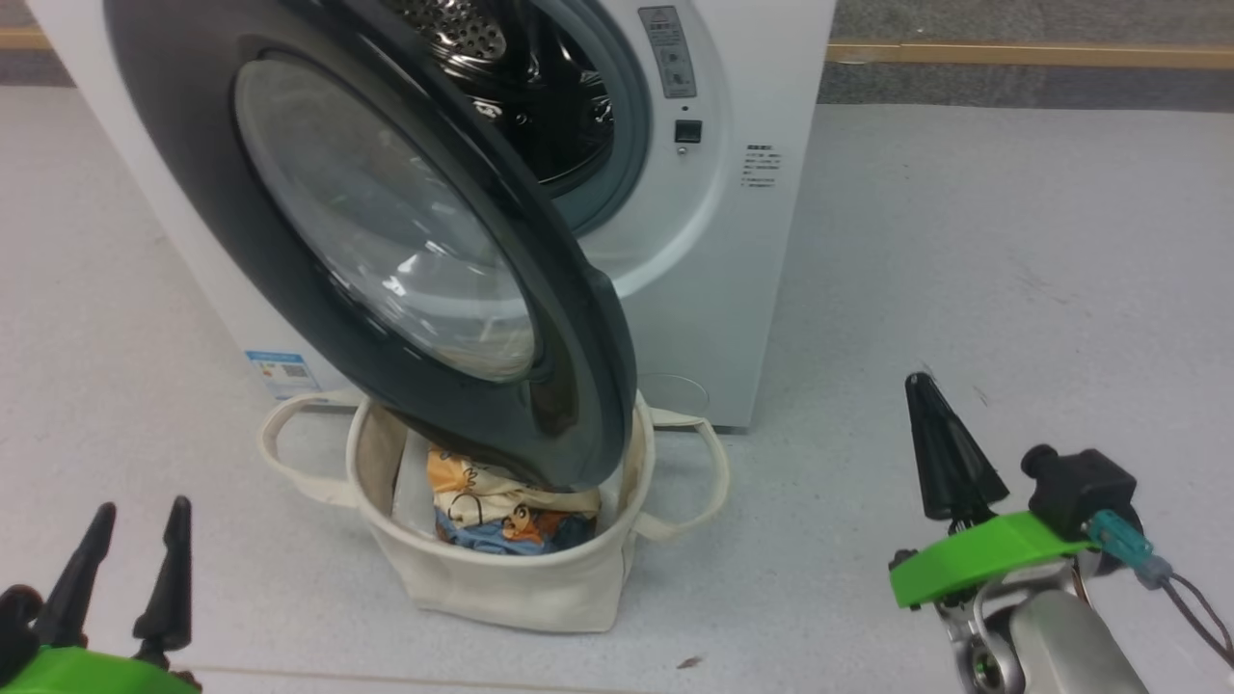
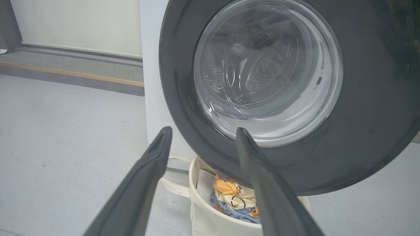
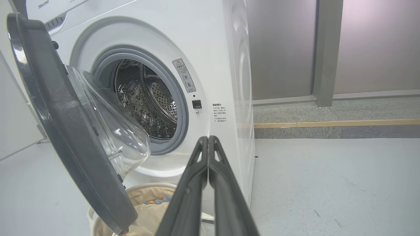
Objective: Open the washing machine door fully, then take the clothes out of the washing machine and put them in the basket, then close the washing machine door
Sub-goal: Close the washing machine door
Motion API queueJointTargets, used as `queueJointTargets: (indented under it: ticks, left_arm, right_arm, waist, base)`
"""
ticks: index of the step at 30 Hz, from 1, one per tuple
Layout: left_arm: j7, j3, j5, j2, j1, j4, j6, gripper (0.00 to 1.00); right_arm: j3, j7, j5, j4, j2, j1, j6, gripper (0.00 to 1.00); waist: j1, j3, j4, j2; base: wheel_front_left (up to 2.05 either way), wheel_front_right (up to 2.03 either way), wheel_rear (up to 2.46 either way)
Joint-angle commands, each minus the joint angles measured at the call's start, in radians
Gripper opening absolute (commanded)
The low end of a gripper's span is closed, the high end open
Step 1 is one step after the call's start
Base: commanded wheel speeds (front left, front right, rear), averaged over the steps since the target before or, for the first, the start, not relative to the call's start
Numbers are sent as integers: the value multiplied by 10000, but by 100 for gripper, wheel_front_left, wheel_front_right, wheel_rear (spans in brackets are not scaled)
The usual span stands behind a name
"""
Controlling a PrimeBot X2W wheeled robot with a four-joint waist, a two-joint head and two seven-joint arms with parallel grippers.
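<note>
The white washing machine (image 1: 733, 241) stands ahead with its black-rimmed door (image 1: 318, 318) swung out at an angle, and the steel drum (image 3: 144, 98) shows no fabric inside. Below the door's lower edge sits the cream basket (image 1: 501, 578), holding the clothes (image 1: 501, 520), blue and cream-yellow with orange prints. My left gripper (image 1: 135, 516) is open at the lower left, left of the basket, with nothing between its fingers. My right gripper (image 1: 927, 386) is shut on nothing at the lower right, well right of the basket. In the left wrist view the door (image 2: 377, 98) and the clothes (image 2: 233, 196) lie just beyond the open fingers (image 2: 154, 154).
Grey floor (image 1: 1012, 270) stretches to the right of the machine. A wooden strip (image 1: 1022, 53) and a dark kerb run along the far wall. The basket's looped handles (image 1: 280, 434) stick out on both sides.
</note>
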Motion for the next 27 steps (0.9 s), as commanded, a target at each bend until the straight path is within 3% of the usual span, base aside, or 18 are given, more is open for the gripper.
queueJointTargets:
  ticks: [1, 8, 17, 21, 27]
  left_arm:
    - [-120, 326, 121, 244, -603, -195, -54, 100]
    - [-120, -390, 222, 28, -1056, -26, -56, 100]
    - [-120, -1262, 287, -253, -1501, 386, -57, 100]
    - [-120, -1532, 303, -358, -1711, 540, -57, 100]
    - [-120, -1752, 315, -444, -1861, 564, -57, 100]
  right_arm:
    - [260, -124, 233, -552, 104, -488, 73, 0]
    - [805, -124, 137, -1273, -27, -898, 73, 0]
    - [2400, 183, 338, -2241, 46, -1553, 73, 0]
    - [3274, 612, 632, -2021, 98, -2041, 73, 0]
    - [3798, 707, 1040, -1033, 135, -2391, 73, 0]
  waist:
    - [0, 11, 157, 0]
    - [0, -58, 885, 0]
    - [0, -203, 1856, 0]
    - [0, -216, 2298, 0]
    - [0, -208, 2668, 0]
  base:
    - [0, 0, 0]
    - [0, 0, 0]
    - [0, 0, 0]
    - [0, 0, 0]
    - [0, 0, 0]
